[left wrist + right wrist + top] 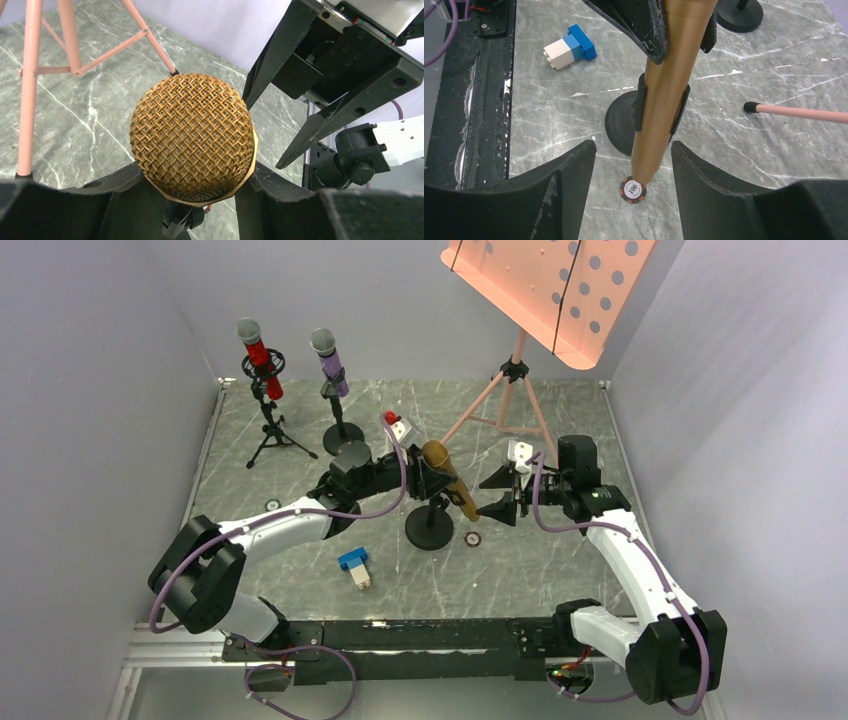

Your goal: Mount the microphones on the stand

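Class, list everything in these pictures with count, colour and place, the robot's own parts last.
red microphone: one, glittery red, back left
purple microphone: one, purple, right of the red one
gold microphone: one, gold, centre, clipped in
stands: three, black, one under each microphone
music stand: one, pink, back right
block: one, blue and white, near front
poker chips: two, dark with reddish marks, one beside centre base, one at left
table: one, grey marble
left gripper: one, black, shut on gold microphone
right gripper: one, black, open, near its lower end

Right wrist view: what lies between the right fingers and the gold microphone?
Nothing: in the right wrist view the open right fingers flank the gold microphone with bare gaps. Only a poker chip lies below its end.
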Controlling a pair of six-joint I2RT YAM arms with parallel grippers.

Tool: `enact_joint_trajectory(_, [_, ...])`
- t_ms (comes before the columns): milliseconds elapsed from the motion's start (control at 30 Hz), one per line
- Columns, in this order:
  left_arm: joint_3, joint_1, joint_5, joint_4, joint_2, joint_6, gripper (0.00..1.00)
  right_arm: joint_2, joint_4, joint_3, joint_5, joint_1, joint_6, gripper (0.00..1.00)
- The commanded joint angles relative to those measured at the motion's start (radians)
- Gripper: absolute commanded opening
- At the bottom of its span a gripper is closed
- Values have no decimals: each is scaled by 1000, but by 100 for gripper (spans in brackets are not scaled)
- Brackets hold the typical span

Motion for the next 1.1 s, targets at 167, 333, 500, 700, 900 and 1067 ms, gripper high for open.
enact_joint_trajectory(167, [-25,3,17,-138,54,29,0,-11,31,5,-52,-15,-10,63])
enact_joint_trajectory(333, [5,3,14,-167,49,10,15,-12,32,3,-59,-22,-10,63])
enact_joint_trajectory(500, [31,3,-31,-184,-15,2,51,-14,34,-3,-75,-34,-10,64])
enact_joint_trajectory(700, [34,4,-66,-192,-108,3,77,-19,32,-6,-81,-48,-12,64])
enact_joint_trajectory(900, [2,3,-112,-203,-232,30,89,-19,28,-6,-89,-56,-16,64])
enact_joint_trajectory(1067, [-55,3,-154,-233,-364,105,91,-20,19,-5,-93,-60,-26,65])
